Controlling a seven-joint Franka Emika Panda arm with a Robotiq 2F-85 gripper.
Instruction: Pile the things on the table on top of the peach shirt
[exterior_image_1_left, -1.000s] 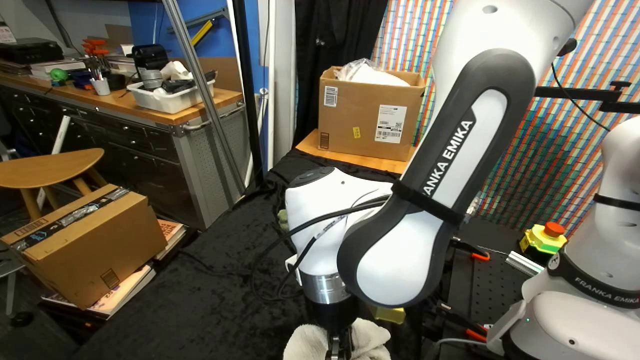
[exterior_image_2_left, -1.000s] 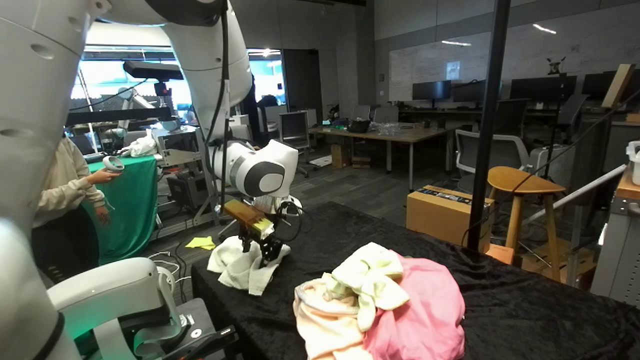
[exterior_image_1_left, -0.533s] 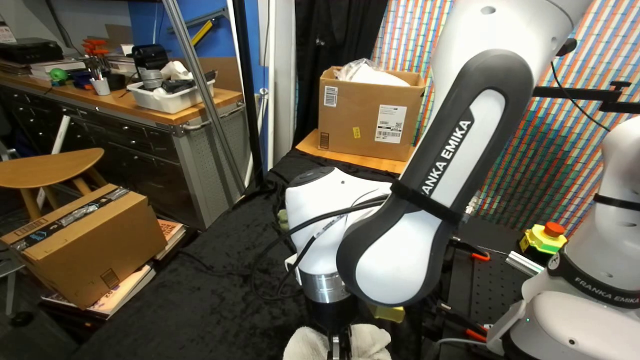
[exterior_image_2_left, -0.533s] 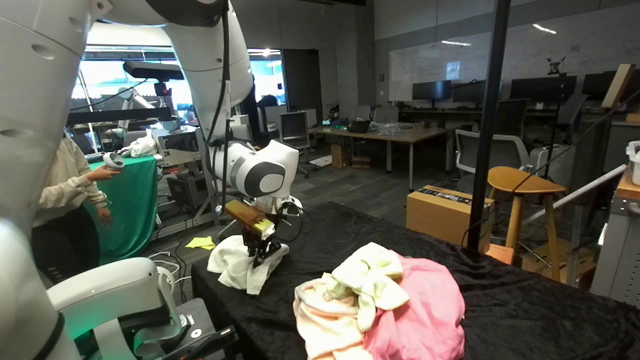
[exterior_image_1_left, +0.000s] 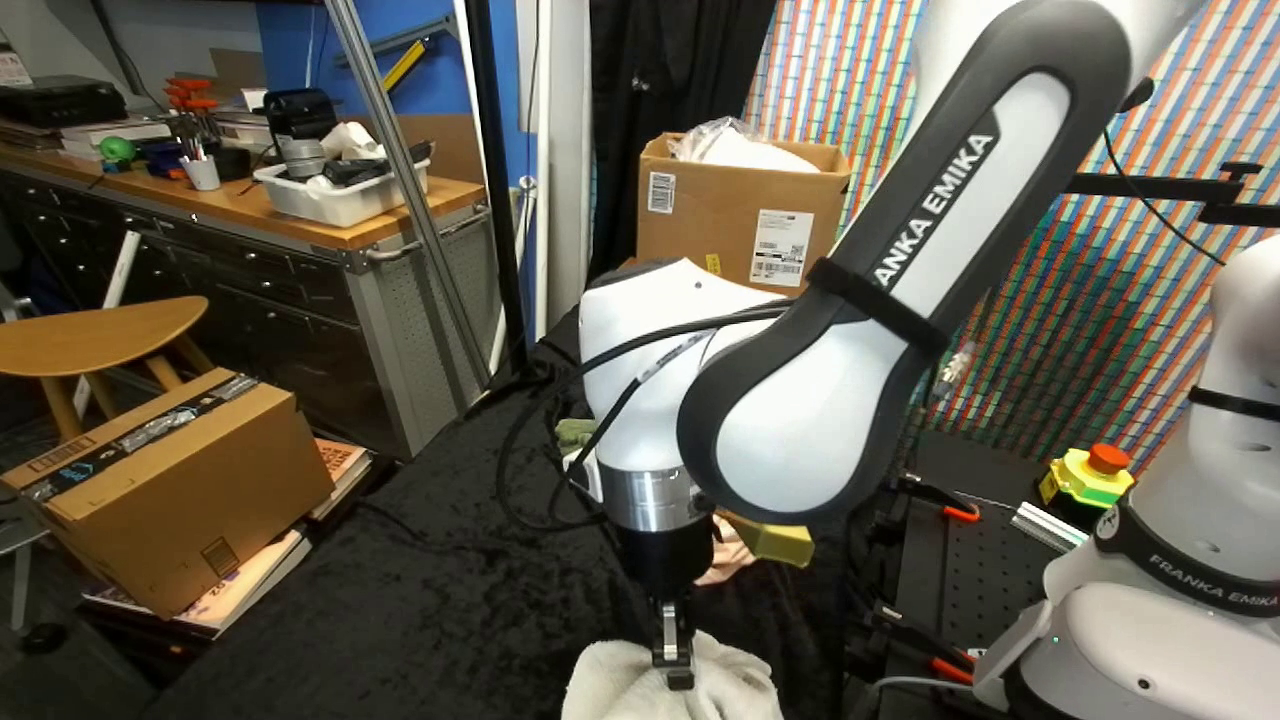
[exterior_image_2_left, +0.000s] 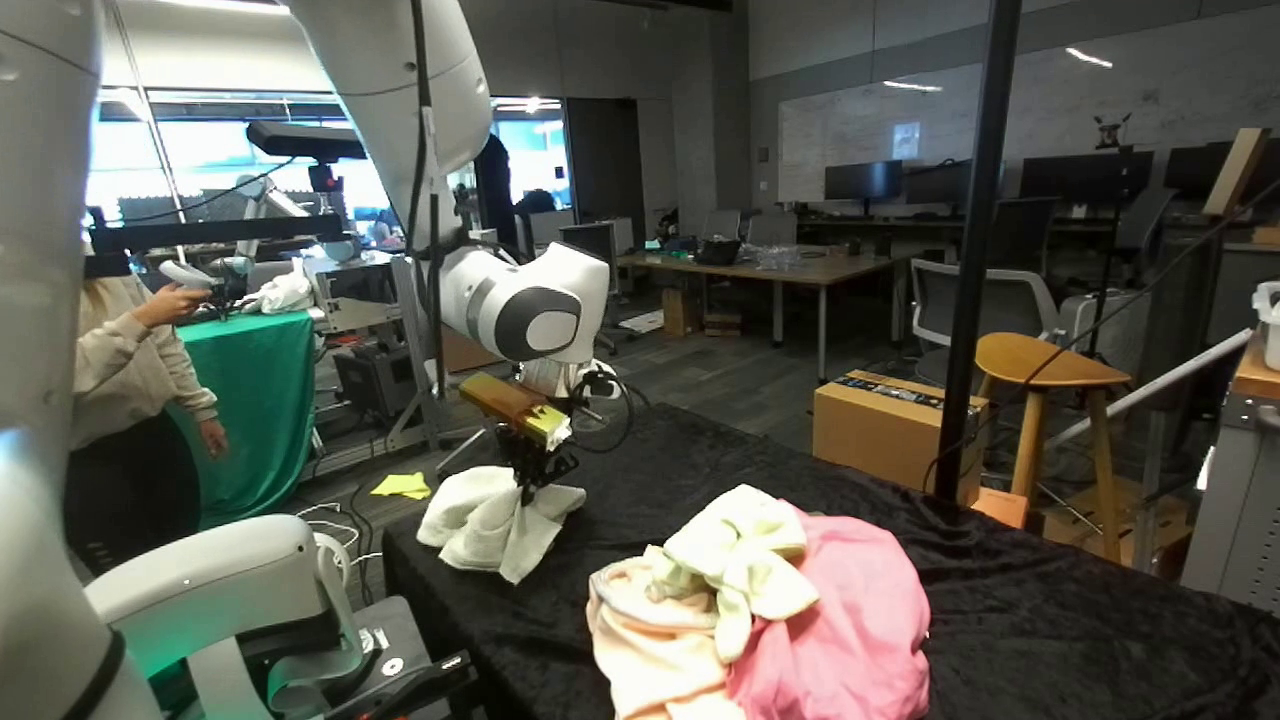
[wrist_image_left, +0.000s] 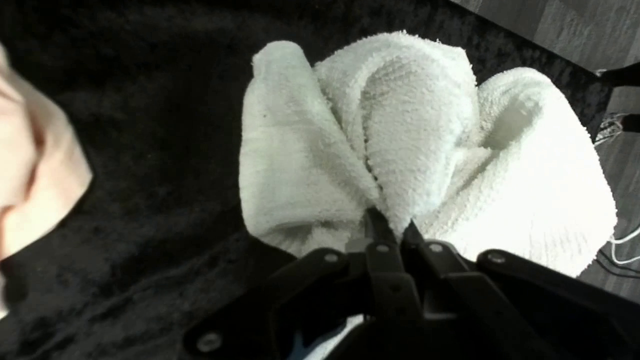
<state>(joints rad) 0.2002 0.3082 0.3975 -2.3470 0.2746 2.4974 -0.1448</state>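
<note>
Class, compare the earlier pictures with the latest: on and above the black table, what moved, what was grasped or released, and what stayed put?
The claw, open at the white cloth a second ago, has closed on a fold of it and risen with the arm, drawing that fold up slightly. Nothing was released. The peach shirt, pale yellow cloth and pink garment lie as before.

In an exterior view | towel (exterior_image_2_left: 475, 525) left of shirt (exterior_image_2_left: 655, 650) | cloth (exterior_image_2_left: 740, 560) on shirt and garment (exterior_image_2_left: 860, 610)
</note>
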